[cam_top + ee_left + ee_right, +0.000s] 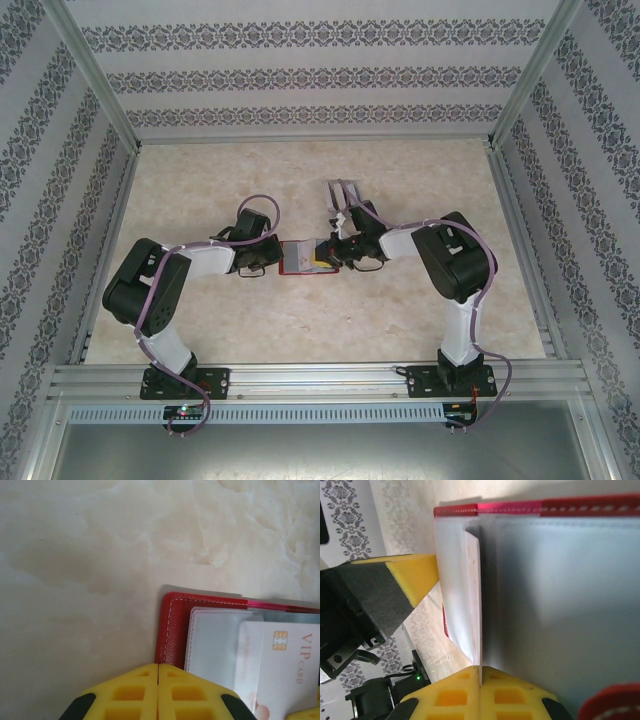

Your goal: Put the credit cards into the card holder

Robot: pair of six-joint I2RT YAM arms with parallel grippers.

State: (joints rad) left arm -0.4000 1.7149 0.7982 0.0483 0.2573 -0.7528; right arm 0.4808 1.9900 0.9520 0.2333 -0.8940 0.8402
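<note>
Red stitched card holder (172, 630), white card (280, 670)

top external view: mounted above and behind the arm bases, facing down and forward over the whole beige marble-patterned table top (300, 330); farthest of the three views.

left wrist view: looks down past the left gripper (158, 667), its fingertips pressed together. it is very near the table top (75, 580) and one corner of the red leather-like folding card holder (172, 625).

right wrist view: looks along the right gripper (480, 669), which is pinched on the white plastic vip card (472, 590). it is the nearest view, edge-on to the card.

shared: the card holder (300, 258) appears in all three views; the vip card (280, 665) appears in both wrist views.
</note>
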